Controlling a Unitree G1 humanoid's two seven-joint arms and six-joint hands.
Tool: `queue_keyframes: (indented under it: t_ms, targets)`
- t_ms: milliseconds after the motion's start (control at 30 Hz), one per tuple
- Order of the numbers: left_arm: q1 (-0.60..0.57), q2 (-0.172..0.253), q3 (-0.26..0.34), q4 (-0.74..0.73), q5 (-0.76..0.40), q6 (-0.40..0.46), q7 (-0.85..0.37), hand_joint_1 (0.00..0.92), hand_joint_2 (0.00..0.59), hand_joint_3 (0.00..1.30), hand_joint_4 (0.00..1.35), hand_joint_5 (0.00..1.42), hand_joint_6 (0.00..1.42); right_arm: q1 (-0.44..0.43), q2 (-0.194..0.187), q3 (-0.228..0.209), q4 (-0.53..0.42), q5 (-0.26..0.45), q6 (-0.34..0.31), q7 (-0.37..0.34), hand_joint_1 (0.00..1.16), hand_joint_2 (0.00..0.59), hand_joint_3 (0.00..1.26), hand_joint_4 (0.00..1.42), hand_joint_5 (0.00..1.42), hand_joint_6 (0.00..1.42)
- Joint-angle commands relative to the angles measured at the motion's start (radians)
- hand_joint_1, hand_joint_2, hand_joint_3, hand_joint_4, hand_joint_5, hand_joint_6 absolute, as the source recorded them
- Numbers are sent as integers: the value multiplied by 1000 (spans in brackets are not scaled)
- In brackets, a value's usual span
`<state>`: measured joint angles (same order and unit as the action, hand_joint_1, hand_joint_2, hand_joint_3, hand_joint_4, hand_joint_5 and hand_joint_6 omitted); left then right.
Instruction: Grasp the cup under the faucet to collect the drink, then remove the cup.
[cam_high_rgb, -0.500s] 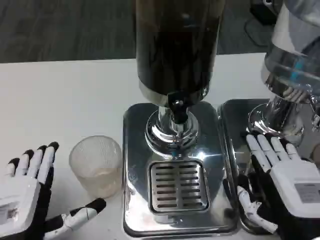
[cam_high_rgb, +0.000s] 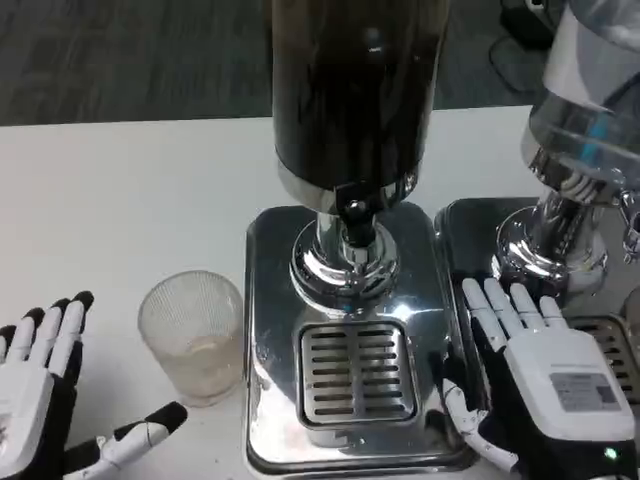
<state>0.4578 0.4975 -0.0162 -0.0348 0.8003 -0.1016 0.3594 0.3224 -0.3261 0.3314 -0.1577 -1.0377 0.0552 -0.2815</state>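
On the white desk (cam_high_rgb: 120, 190), just left of the dispenser's drip tray (cam_high_rgb: 357, 372), stands the clear ribbed cup (cam_high_rgb: 192, 335), probably light, stiff and slippery, best gripped around its middle, while the left robot hand (cam_high_rgb: 45, 400) and right robot hand (cam_high_rgb: 535, 385) are both spread, holding nothing.

One cup (cam_high_rgb: 193, 336) stood on the white table (cam_high_rgb: 120, 210), near its front edge and just left of the dispensers. Two drink dispensers were present: one dark-filled dispenser (cam_high_rgb: 352, 90) at the table's centre and one clear dispenser (cam_high_rgb: 590, 110) toward the right edge. Each had one chrome base, two bases in total (cam_high_rgb: 270, 330) (cam_high_rgb: 470, 240). Two slotted drip grilles were visible, one per base (cam_high_rgb: 357, 372) (cam_high_rgb: 612, 350). Two faucets (cam_high_rgb: 355, 215) could be counted. Two hands were in view, the left hand (cam_high_rgb: 40, 400) and the right hand (cam_high_rgb: 545, 370).
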Motion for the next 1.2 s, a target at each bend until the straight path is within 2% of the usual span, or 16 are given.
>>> queue_keyframes:
  t_ms: [33,200,367,400,567,667,733,833,1100,1200]
  targets:
    - [-8,26,15,65,-26,-61,43,0,47,0,0,0,0,-6,34,25,33,-22,24,-54,284,542,0,0,0,0]
    - [-47,48,41,156,-76,-128,74,0,40,0,0,0,0,-15,85,61,83,-39,52,-116,287,542,0,0,0,0]
    - [-110,79,52,249,-119,-204,85,0,33,0,0,0,0,-39,107,88,125,-41,67,-150,290,542,0,0,0,0]
    - [-131,86,52,285,-138,-241,85,0,32,0,0,0,0,-48,112,93,134,-44,72,-155,290,542,0,0,0,0]
    - [-201,107,42,420,-208,-423,92,0,16,0,0,0,0,-88,112,115,155,-51,81,-153,292,542,0,0,0,0]
    - [-217,101,37,458,-218,-489,99,0,4,0,0,0,0,-93,85,118,141,-49,74,-135,293,542,0,0,0,0]
    - [-209,92,35,457,-207,-498,109,0,0,0,0,0,0,-97,63,108,134,-38,65,-123,293,542,0,0,0,0]
    - [-194,82,29,440,-185,-465,109,0,0,0,0,0,0,-106,56,108,130,-34,69,-118,294,542,0,0,0,0]
    - [-222,73,5,475,-215,-469,67,0,0,0,0,0,0,-103,82,119,144,-34,86,-140,299,548,0,0,0,0]
    - [-245,80,-12,474,-188,-450,68,0,0,0,0,8,0,-102,92,123,144,-39,94,-142,301,550,0,0,0,0]
